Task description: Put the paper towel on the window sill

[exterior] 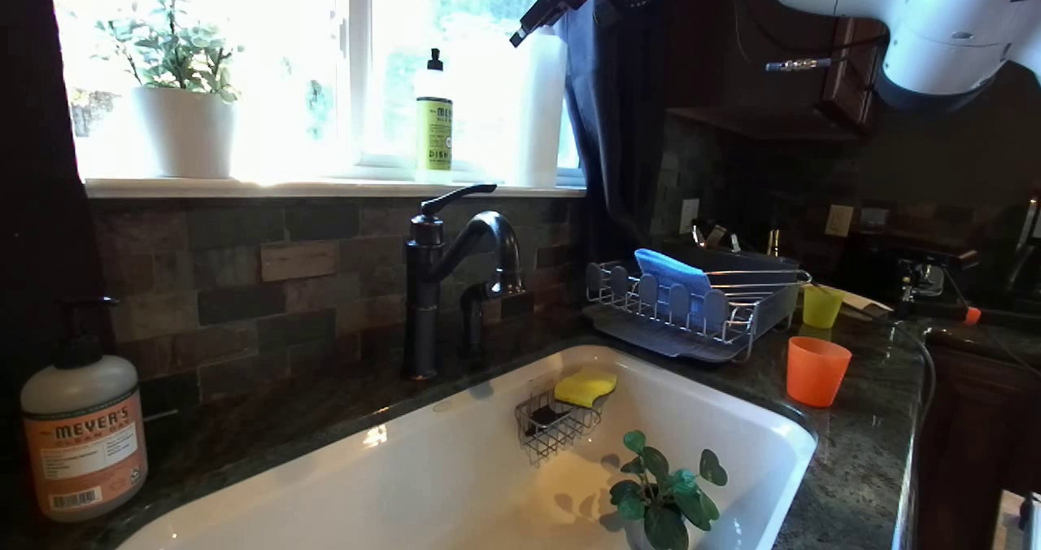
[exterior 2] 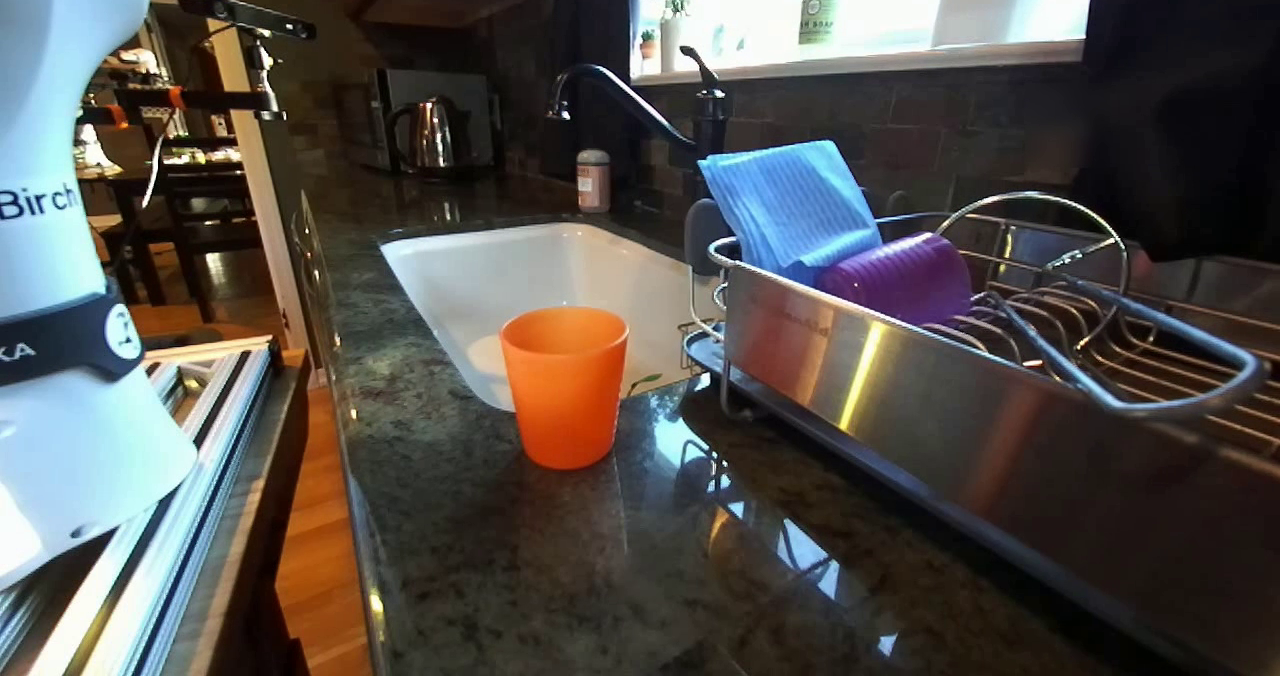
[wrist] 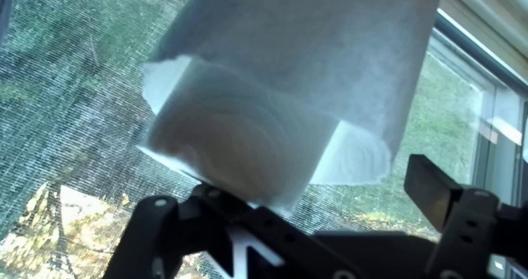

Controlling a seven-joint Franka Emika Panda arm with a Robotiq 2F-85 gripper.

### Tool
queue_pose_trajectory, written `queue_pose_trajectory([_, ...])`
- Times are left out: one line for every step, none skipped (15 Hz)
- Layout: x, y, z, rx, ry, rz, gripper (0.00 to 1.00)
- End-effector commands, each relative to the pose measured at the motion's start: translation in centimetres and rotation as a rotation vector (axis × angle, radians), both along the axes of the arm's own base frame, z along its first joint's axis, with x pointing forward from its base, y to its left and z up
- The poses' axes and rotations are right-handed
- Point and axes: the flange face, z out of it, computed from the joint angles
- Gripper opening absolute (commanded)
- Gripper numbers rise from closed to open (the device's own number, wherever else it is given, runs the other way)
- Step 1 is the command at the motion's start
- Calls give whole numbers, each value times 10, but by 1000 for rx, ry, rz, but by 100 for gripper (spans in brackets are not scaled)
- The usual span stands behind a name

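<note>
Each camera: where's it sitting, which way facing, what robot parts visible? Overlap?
An exterior view: apparently above the sink's near side, facing the window sill; arm and hand along the top.
An exterior view: beside the dish rack, looking along the countertop past the orange cup toward the sink; arm's lower part at left.
Wrist view: at the arm's end, facing the paper towel and window; fingers along the bottom.
Shared by both exterior views: sink, faucet, orange cup, dish rack.

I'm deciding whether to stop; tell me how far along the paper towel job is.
Done: the white cylindrical paper towel roll stands upright on the pale window sill. In hand: seemingly nothing; the black two-fingered hand is open at the roll's top. Left: probably only backing the hand away.
</note>
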Motion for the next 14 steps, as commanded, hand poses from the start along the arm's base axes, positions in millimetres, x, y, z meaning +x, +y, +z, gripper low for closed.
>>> queue_pose_trajectory([-1, -3, -11, -41, 84, -33, 100])
queue_pose_trajectory([0, -8, -16, -70, 104, -65, 100])
queue_pose_trajectory([1, -9, -21, -67, 137, -63, 100])
queue_pose_trajectory([2, -8, -26, -53, 166, -48, 100])
queue_pose_trajectory([3, -9, -26, -68, 149, -57, 100])
queue_pose_trajectory([3, -8, -24, -77, 140, -53, 100])
queue_pose_trajectory([4, -7, -22, -88, 116, -49, 100])
queue_pose_trajectory([3, -6, -20, -111, 81, -41, 100])
queue_pose_trajectory([4, -5, -18, -125, 64, -33, 100])
queue_pose_trajectory([3, -3, -16, -140, 53, -24, 100])
queue_pose_trajectory([3, -2, -16, -146, 41, -19, 100])
queue_pose_trajectory([3, 0, -14, -130, 43, 5, 100])
queue_pose_trajectory([3, 2, -13, -156, 23, -2, 100])
queue_pose_trajectory([2, 3, -10, -157, 12, 3, 100])
